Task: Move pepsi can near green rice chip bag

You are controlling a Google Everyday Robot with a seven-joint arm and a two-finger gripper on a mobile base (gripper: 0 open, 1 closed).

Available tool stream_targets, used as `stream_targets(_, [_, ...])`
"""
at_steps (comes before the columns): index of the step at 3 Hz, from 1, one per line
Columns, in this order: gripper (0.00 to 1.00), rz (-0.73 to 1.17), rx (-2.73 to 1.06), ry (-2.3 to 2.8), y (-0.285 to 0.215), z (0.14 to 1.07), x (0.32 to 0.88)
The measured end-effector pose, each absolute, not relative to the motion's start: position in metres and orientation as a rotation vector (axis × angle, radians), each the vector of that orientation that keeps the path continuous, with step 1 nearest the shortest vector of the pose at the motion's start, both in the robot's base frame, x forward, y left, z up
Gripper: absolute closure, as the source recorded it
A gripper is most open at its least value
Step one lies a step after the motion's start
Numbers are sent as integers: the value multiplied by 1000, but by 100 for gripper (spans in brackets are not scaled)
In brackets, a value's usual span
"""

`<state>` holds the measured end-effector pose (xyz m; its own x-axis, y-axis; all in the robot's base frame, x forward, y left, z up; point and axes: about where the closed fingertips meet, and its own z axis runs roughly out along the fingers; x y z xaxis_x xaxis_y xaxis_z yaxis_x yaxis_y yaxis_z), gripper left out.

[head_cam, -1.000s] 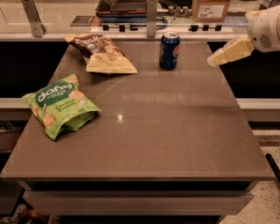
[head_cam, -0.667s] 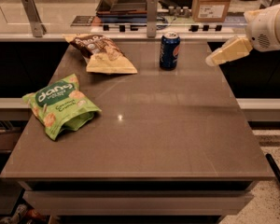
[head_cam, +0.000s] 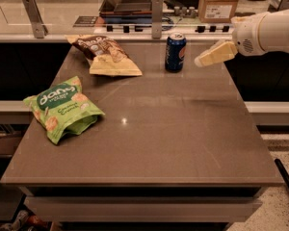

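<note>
The pepsi can (head_cam: 175, 52) stands upright at the far middle of the brown table (head_cam: 173, 138). It is dark blue with a silver top. The green rice chip bag (head_cam: 61, 109) lies flat near the table's left edge, well apart from the can. My gripper (head_cam: 203, 59) hangs above the table's far right side, just to the right of the can at about its height. It is not touching the can. The white arm (head_cam: 267, 32) reaches in from the right edge of the view.
A brown-and-cream snack bag (head_cam: 106, 56) lies at the far left of the table, left of the can. Behind the table runs a counter with a cardboard box (head_cam: 220, 3) and metal posts (head_cam: 157, 16). The floor shows at the lower right.
My gripper has moved a little to the left, closer to the can. The can and both bags have not moved.
</note>
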<state>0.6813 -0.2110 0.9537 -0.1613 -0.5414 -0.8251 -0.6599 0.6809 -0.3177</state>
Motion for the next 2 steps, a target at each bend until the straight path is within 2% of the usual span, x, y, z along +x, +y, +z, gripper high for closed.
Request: stream_targets(2, [0,293,-904,1761,-174,935,718])
